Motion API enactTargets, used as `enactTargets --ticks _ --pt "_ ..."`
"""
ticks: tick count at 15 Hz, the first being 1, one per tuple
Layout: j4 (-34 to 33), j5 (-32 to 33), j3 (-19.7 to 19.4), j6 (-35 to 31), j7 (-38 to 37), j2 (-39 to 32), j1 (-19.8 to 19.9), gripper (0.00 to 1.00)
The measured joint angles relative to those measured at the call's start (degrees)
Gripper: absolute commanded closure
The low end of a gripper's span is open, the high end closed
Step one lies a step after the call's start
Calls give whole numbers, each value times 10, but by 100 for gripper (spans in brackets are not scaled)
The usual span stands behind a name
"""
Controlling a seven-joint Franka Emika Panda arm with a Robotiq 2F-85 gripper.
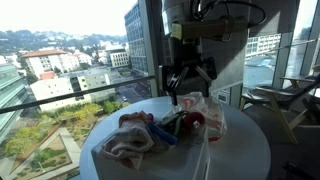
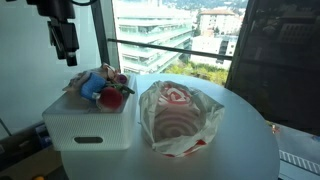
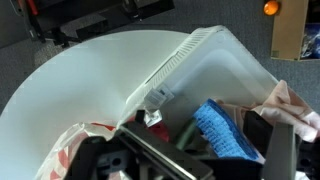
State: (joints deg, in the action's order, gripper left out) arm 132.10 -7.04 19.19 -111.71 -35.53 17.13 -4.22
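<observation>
My gripper (image 2: 65, 45) hangs open and empty above a white bin (image 2: 88, 130) on the left part of a round white table (image 2: 240, 140). In the bin lie several soft things, among them a blue one (image 2: 95, 85) and a red one (image 2: 112, 98). In an exterior view the gripper (image 1: 190, 78) is right over the bin (image 1: 192, 158). The wrist view shows the bin's rim (image 3: 175, 70), the blue thing (image 3: 225, 130) and my dark fingers (image 3: 200, 150) on either side of it, not touching it.
A clear plastic bag with a red-and-white bullseye logo (image 2: 178, 115) lies on the table beside the bin; it also shows in an exterior view (image 1: 135, 140) and in the wrist view (image 3: 70, 150). Large windows stand right behind the table.
</observation>
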Motion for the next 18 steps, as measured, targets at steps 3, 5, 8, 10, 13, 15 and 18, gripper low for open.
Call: enactTargets --ticks 3,5,8,10,13,15,18 --pt "0 0 0 0 0 0 0 0" --pt "0 0 0 0 0 0 0 0" --pt "0 0 0 0 0 0 0 0" --pt "4 2 -3 0 0 -2 -2 0" --pt "7 15 -9 -2 -3 -13 -2 0" --pt "6 33 -16 -5 -17 -23 -1 0" --pt "1 68 -30 -13 -37 -41 2 0"
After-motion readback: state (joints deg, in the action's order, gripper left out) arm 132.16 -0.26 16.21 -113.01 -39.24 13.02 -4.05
